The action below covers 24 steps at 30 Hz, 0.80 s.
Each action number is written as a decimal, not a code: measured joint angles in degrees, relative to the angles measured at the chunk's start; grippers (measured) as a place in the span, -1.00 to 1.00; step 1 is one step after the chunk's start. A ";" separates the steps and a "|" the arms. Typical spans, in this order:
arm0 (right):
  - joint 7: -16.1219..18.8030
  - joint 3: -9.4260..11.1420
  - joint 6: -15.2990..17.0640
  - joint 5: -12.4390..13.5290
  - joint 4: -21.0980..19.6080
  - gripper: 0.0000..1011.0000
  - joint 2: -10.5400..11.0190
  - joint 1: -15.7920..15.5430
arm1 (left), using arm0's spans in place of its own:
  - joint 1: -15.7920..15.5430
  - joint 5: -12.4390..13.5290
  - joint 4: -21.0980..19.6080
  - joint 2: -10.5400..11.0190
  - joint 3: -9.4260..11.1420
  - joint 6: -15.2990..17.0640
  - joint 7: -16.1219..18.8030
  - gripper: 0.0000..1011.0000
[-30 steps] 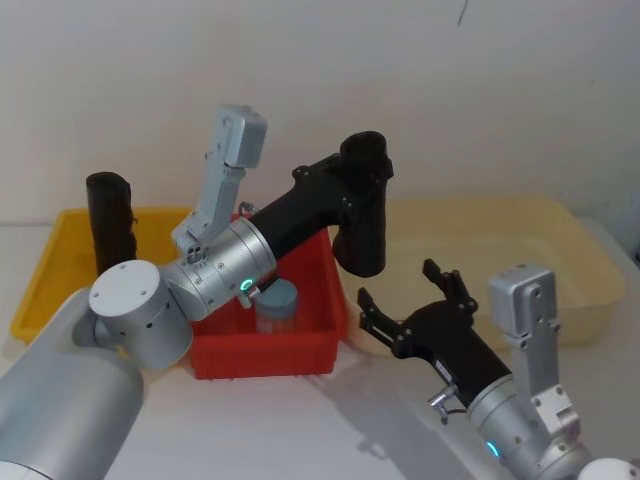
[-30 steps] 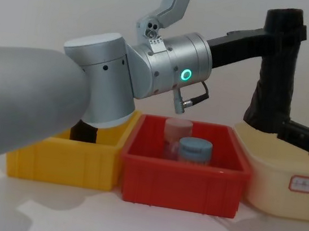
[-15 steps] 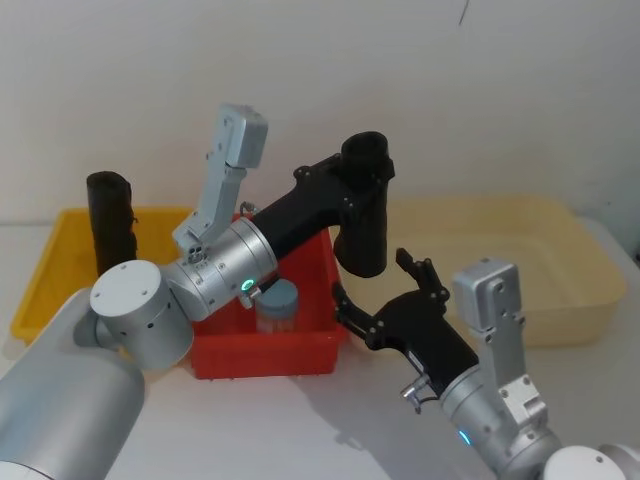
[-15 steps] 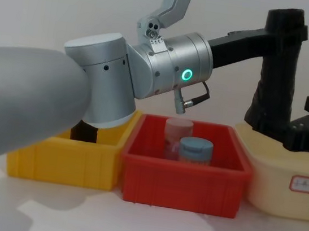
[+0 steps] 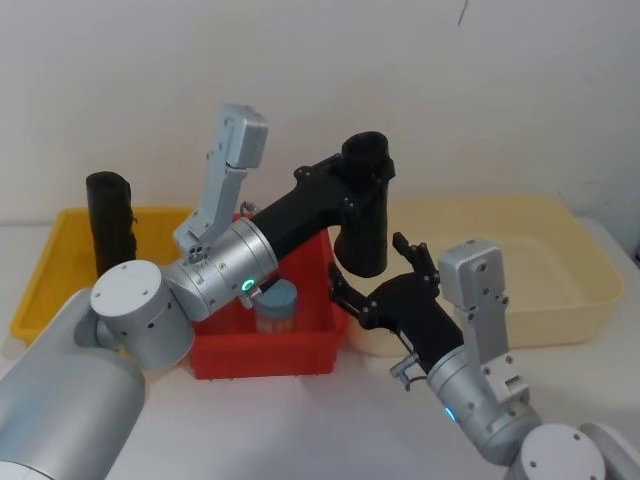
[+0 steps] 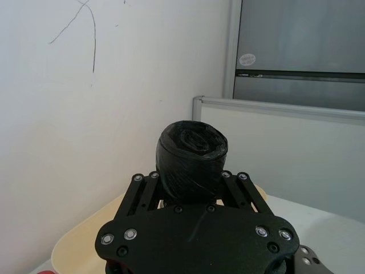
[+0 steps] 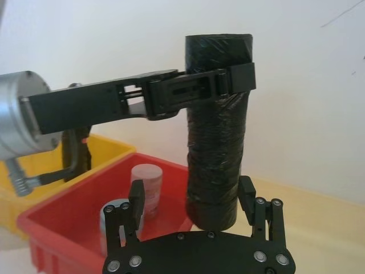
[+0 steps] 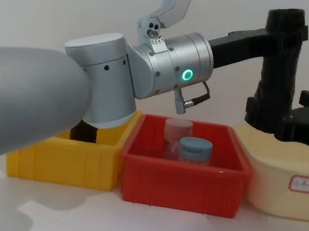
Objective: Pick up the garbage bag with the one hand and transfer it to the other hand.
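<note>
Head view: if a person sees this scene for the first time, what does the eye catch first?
The garbage bag, a thick black roll, hangs upright in the air about where the red bin and the cream tub meet, clamped near its top by the left gripper. The right gripper is open, with a finger on each side of the roll's lower end.

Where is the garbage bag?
Mid head view, the garbage bag hangs upright above the cream bin's left end, clamped near its top by the left gripper, the open right gripper flanking its lower end.
</note>
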 joint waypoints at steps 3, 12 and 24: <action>-0.38 0.14 -0.07 -0.44 1.05 0.98 -0.54 0.85 | 0.00 0.00 0.00 0.00 0.00 0.00 0.00 -0.23; -1.11 0.48 -0.22 -1.51 3.78 0.98 -1.87 2.95 | 0.00 0.00 0.00 0.00 0.00 -0.01 0.00 -0.23; -1.37 0.52 0.11 -2.65 6.78 0.98 -3.48 5.41 | 0.00 0.00 0.00 0.01 0.00 -0.01 0.00 -0.23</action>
